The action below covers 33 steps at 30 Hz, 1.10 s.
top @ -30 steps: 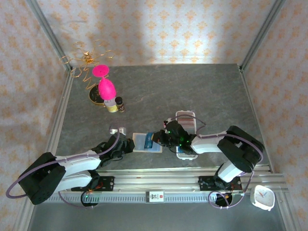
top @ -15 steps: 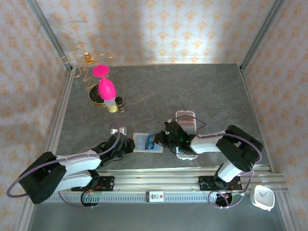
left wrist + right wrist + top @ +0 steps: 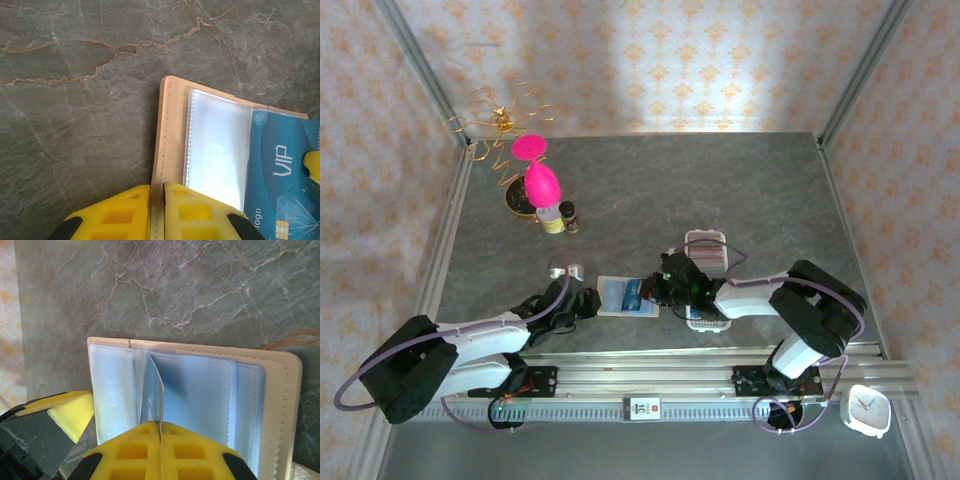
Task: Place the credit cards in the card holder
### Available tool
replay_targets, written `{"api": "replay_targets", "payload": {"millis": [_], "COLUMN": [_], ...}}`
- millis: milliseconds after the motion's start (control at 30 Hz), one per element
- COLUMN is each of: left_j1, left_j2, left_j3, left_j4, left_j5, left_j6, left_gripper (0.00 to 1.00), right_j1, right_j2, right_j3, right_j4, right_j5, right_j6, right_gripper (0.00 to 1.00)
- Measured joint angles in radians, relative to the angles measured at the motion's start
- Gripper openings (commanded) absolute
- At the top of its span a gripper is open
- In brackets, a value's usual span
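Tan card holder (image 3: 172,130) lies open. Left claw (image 3: 156,194) pinches its edge; right claw (image 3: 160,432) pinches a blue card (image 3: 155,395).

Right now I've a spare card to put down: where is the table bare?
Bare: the table's far half, from the small bottles across to its right edge. Crowded: the near middle, where left gripper, right gripper, card holder and white tray bunch together.
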State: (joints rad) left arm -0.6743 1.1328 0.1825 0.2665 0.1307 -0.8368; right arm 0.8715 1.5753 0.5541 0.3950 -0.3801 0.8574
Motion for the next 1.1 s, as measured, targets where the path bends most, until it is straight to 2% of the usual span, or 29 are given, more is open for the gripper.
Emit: {"api": "replay_targets", "payload": {"millis": [233, 1100], "left_j1": [0.0, 0.0], "left_j2": [0.0, 0.006], "left_j3": [-0.002, -0.003], "left_j4": [0.003, 0.014], "left_j5": [0.016, 0.019], "left_j6": [0.0, -0.002], "left_gripper": [0.13, 0.13], "right_j1": [0.005, 0.038], "right_j2": [-0.028, 0.046], "right_j3": [0.011, 0.064], "right_j4": [-0.043, -0.021], "right_j5": [0.014, -0.006], "right_j6": [-0.024, -0.023], "right_gripper": [0.0, 0.0]}}
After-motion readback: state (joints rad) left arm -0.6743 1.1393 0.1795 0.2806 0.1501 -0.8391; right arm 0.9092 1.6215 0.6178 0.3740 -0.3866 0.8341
